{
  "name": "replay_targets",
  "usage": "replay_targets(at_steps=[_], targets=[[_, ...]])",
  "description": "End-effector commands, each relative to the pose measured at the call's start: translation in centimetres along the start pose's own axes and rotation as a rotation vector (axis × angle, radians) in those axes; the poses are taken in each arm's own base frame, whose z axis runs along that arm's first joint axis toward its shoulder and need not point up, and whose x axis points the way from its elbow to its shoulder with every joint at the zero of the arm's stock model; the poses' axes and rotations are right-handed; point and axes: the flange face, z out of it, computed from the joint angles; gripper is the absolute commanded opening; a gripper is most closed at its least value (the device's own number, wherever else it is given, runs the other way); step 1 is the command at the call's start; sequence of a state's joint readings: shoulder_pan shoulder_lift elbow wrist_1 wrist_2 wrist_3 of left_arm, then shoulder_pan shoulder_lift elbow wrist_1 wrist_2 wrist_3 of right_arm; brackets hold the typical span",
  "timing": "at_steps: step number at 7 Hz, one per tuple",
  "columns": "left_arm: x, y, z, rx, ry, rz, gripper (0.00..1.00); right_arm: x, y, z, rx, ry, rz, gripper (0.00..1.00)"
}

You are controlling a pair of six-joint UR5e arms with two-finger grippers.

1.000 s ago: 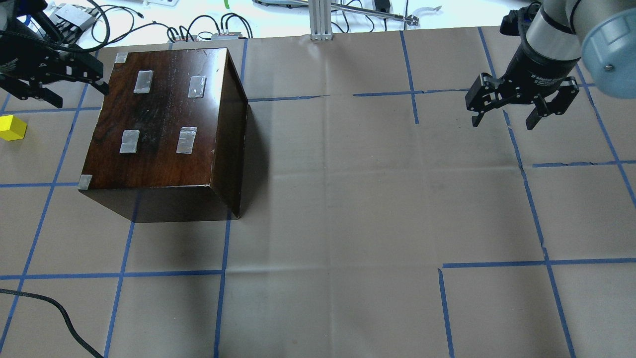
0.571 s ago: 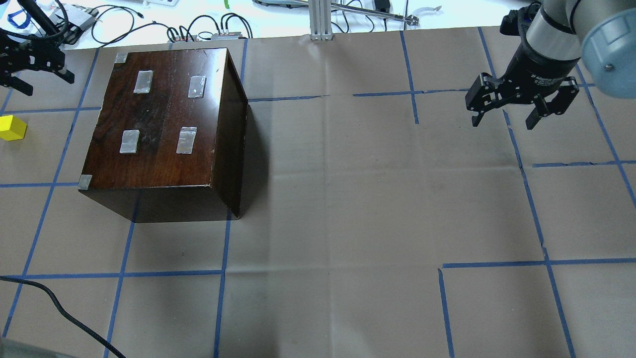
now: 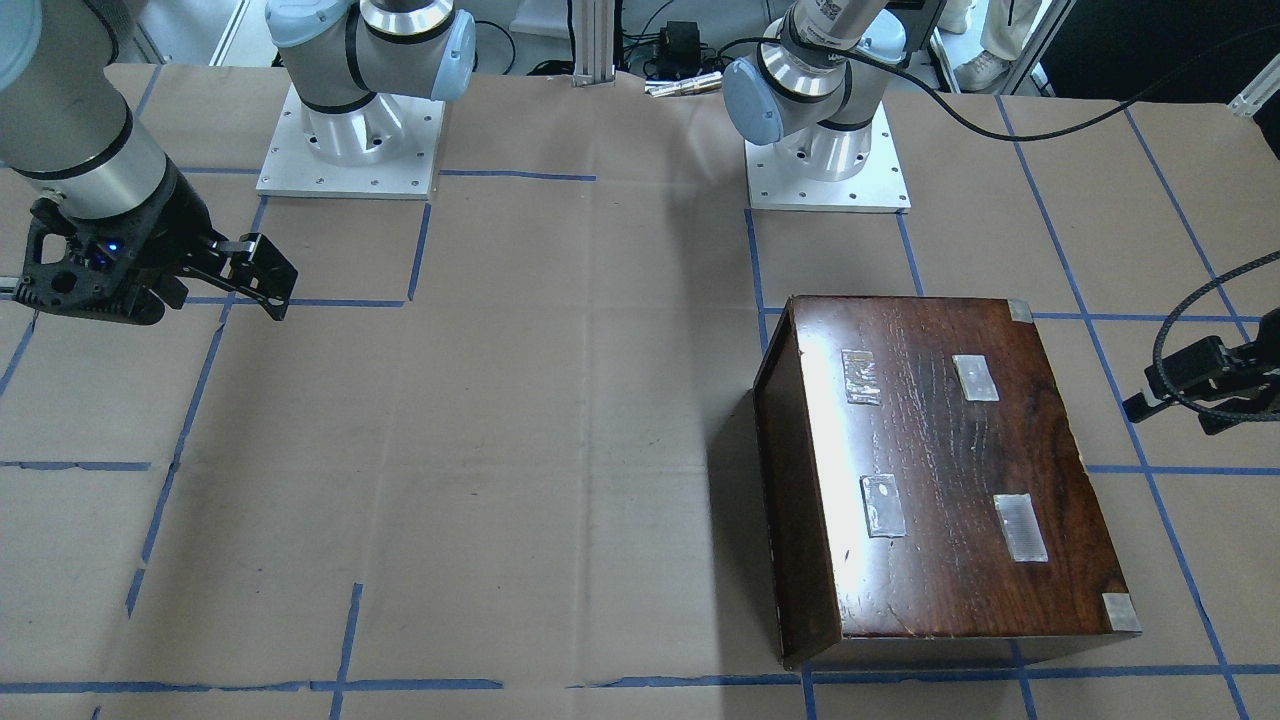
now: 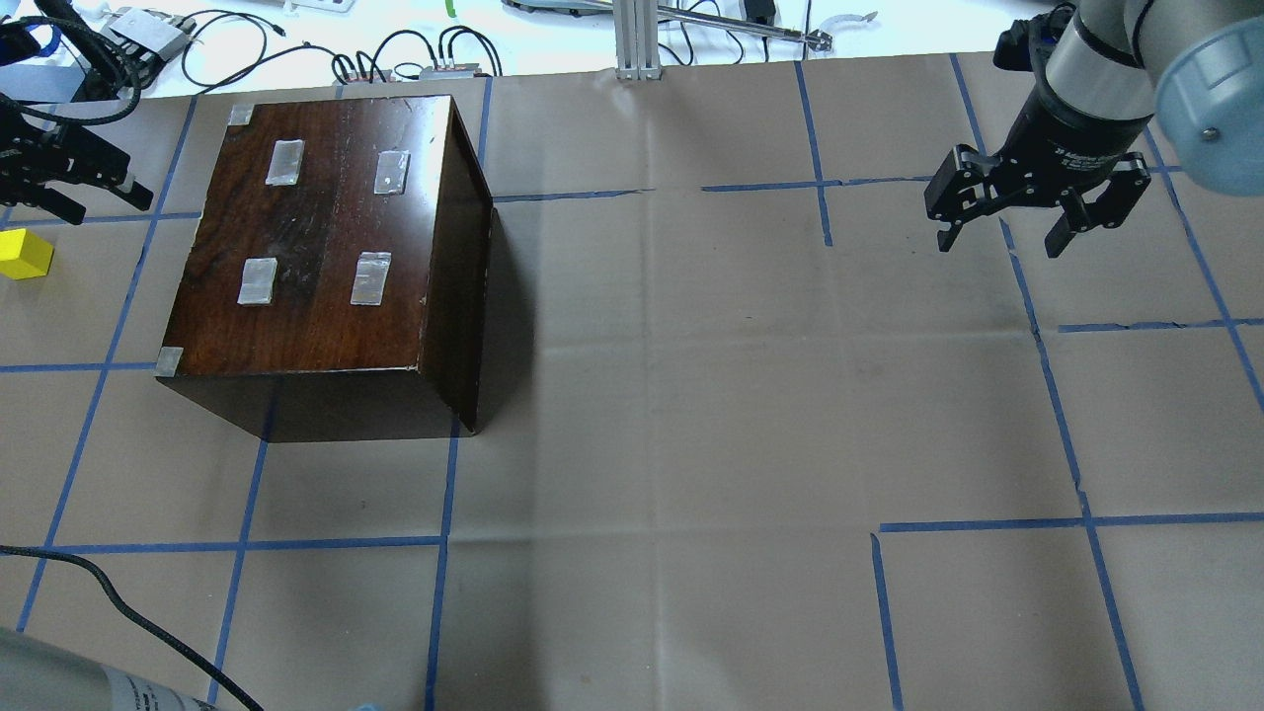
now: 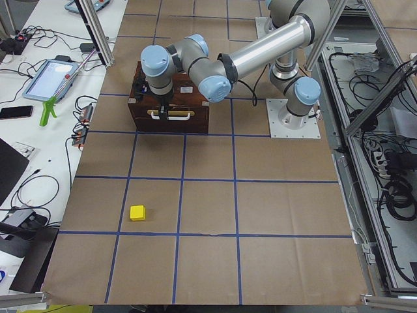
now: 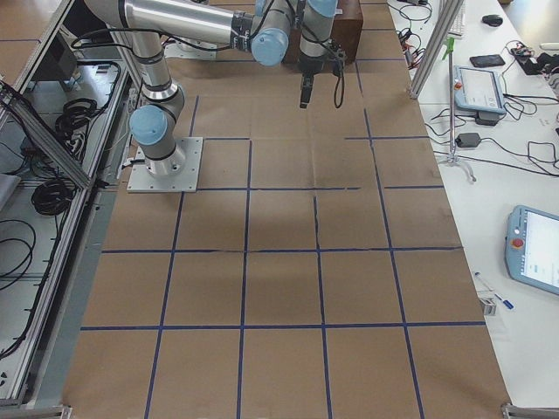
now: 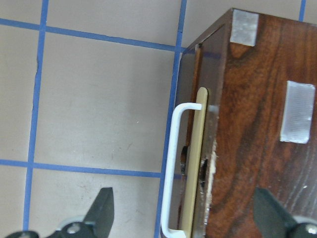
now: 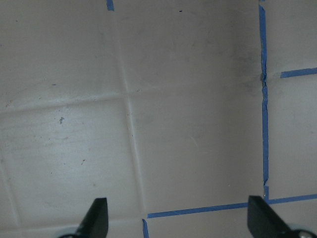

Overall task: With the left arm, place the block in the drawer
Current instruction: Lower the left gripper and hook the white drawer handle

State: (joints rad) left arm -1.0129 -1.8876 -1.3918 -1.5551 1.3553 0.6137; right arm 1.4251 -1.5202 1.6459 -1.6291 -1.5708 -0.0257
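Observation:
The yellow block [image 4: 24,254] lies on the paper at the far left, apart from the box; it also shows in the exterior left view [image 5: 137,212]. The dark brown box [image 4: 326,257] stands with the drawer [image 7: 194,163] shut; only its pale front edge and white handle [image 7: 171,168] show. My left gripper [image 4: 104,207] is open and empty, beside the box's left face. In the left wrist view its fingers [image 7: 101,210] straddle the handle from above. My right gripper [image 4: 997,237] is open and empty, above the paper at the far right.
Blue tape lines grid the brown paper table cover [image 4: 691,395]. Cables and small devices [image 4: 415,59] lie along the far edge. A black braided cable [image 4: 118,612] loops in at the near left. The arm bases [image 3: 350,140] stand on the robot's side.
My left gripper moved left off the box's top corner, then came a little nearer and lower beside the box's left face. Block, box and right arm have not moved.

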Motion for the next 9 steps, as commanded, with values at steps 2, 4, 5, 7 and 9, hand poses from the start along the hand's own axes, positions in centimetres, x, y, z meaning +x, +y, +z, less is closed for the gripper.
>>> replay_targets(at_steps=[2, 4, 5, 7, 9], targets=[[-0.8, 0.2, 3.5, -0.038, 0.028, -0.003, 0.99, 0.0, 0.0, -0.1, 0.001, 0.000, 0.000, 1.00], [-2.1, -0.7, 5.7, -0.047, 0.033, -0.004, 0.98, 0.0, 0.0, 0.0, 0.000, 0.000, 0.000, 1.00], [-2.3, -0.9, 6.1, -0.045, 0.031, -0.002, 0.98, 0.0, 0.0, 0.0, 0.000, 0.000, 0.000, 1.00], [-2.9, -1.2, 7.4, -0.059, 0.041, -0.007, 0.98, 0.0, 0.0, 0.0, 0.000, 0.000, 0.000, 1.00], [-3.5, -1.9, 8.7, -0.057, 0.041, -0.011, 0.98, 0.0, 0.0, 0.0, 0.000, 0.000, 0.000, 1.00]])
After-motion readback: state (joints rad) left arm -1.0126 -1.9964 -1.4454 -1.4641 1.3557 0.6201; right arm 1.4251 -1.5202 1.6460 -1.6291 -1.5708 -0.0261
